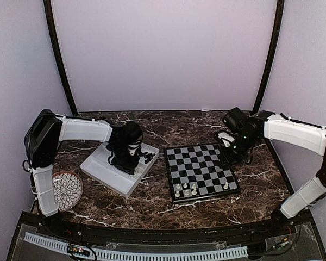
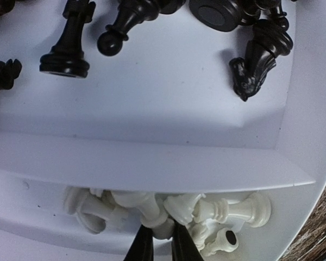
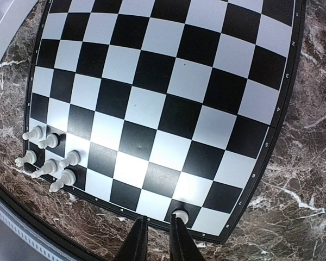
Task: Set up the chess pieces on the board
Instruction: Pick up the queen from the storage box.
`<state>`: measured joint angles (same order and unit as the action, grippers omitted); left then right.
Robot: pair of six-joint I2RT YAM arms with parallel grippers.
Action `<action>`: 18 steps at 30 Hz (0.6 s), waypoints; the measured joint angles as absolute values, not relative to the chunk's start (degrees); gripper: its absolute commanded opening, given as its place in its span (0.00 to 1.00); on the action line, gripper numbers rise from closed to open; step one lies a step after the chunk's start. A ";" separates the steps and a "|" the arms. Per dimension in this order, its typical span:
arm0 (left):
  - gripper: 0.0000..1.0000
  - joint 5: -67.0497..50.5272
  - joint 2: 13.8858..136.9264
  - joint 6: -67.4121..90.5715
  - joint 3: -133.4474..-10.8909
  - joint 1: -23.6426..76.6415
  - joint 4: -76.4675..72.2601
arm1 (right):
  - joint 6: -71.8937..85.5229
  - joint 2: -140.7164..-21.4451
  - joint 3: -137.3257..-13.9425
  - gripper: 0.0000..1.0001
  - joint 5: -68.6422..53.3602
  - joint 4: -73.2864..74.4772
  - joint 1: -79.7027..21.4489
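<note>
Reaching down into the white tray [image 2: 152, 163], the left fingers [image 2: 143, 246] stand narrow, their tips at a white piece [image 2: 152, 217] in the heap of white chess pieces [image 2: 217, 212]; whether they grip it I cannot tell. Black chess pieces [image 2: 65, 54] lie in the next compartment. The right fingers [image 3: 136, 242] hang nearly closed and empty over the board [image 3: 152, 109], which lies on the counter [image 3: 293, 190] near the tray. It carries several white pieces [image 3: 49, 163] at its near left corner and a lone white piece [image 3: 180, 216] further right.
</note>
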<state>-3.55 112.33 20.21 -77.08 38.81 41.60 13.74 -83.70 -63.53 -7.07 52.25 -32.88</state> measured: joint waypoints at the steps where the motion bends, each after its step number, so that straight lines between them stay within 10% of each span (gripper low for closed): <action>1: 0.10 -3.03 112.33 20.21 -77.06 38.81 41.60 | 13.74 -83.77 -63.53 0.16 -7.09 52.25 -32.88; 18: 0.03 2.22 110.76 21.15 -76.90 39.38 44.66 | 13.76 -83.79 -63.53 0.17 -8.16 50.96 -32.88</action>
